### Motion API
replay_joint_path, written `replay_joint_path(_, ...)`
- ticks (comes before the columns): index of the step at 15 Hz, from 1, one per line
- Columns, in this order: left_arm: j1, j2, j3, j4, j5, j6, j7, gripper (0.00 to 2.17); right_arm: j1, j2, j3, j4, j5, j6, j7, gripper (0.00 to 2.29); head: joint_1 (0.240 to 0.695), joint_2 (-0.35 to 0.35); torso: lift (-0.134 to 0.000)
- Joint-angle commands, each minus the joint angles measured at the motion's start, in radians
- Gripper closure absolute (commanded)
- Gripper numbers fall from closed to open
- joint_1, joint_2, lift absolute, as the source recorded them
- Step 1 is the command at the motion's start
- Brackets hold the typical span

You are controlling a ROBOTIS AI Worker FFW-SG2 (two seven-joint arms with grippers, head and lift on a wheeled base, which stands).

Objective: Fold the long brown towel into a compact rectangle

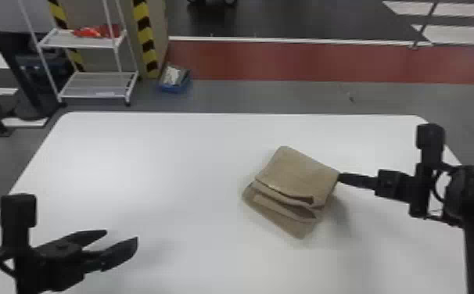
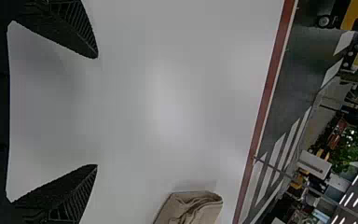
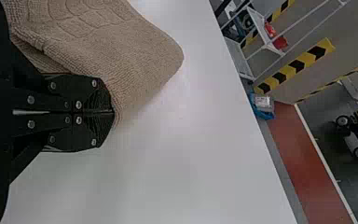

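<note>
The brown towel (image 1: 298, 172) lies folded in layers on the right half of the white table, turned at an angle, its loose lower layers fanned toward the near side. At its right corner is my right gripper (image 1: 340, 178); in the right wrist view the right gripper (image 3: 112, 112) has its fingers together against the towel (image 3: 121, 60), pinching its edge. My left gripper (image 1: 122, 236) is over the table's near left, well apart from the towel. The left gripper (image 2: 97, 111) stands open with nothing between its fingers, and the towel (image 2: 191, 208) is farther off in that view.
The white table (image 1: 150, 156) spreads around the towel, its far edge facing a grey floor and a red floor strip. Beyond it at the left stand a white shelf rack (image 1: 91, 84) and a blue bin (image 1: 174, 80), both off the table.
</note>
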Motion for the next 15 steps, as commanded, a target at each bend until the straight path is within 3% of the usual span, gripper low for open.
replay_joint_path(1,0.008,0.000,0.004,-0.006,0.000,-0.001,0.000,0.04,-0.025,0.013,0.013,0.049,0.003,-0.068,-0.022,2.04,0.695,-0.024,-0.120)
replay_joint_path(12,0.054,-0.004,0.015,-0.059,0.009,-0.005,-0.012,0.04,-0.062,0.074,0.065,0.115,0.012,-0.191,-0.045,2.04,0.695,0.022,-0.120)
replay_joint_path(15,0.063,-0.006,0.018,-0.075,0.014,-0.005,-0.018,0.04,-0.062,0.074,0.086,0.123,0.018,-0.224,-0.045,2.03,0.695,0.038,-0.120)
